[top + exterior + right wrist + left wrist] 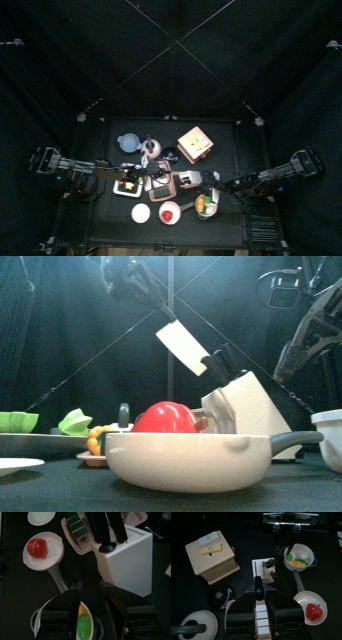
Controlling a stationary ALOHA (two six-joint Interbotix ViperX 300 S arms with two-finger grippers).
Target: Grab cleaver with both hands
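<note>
Black-curtained pen, cluttered worktop point(120, 130): cleaver point(182, 346) being lifted.
Left gripper point(258, 598) is clamping the cleaver; right gripper point(90, 594), standing open and empty, should be reaching next.

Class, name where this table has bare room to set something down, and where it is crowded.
Bare: the table's far left corner beside the white kettle, and its far right side beyond the wooden box. Crowded: the near half, around the knife block, both bowls and the small plate.

- From high overhead I look straight down; the table point(107, 205) sits small.
- My front camera looks level, close behind the white pan point(187, 456).
- Both wrist cameras share the knife block point(130, 559).
</note>
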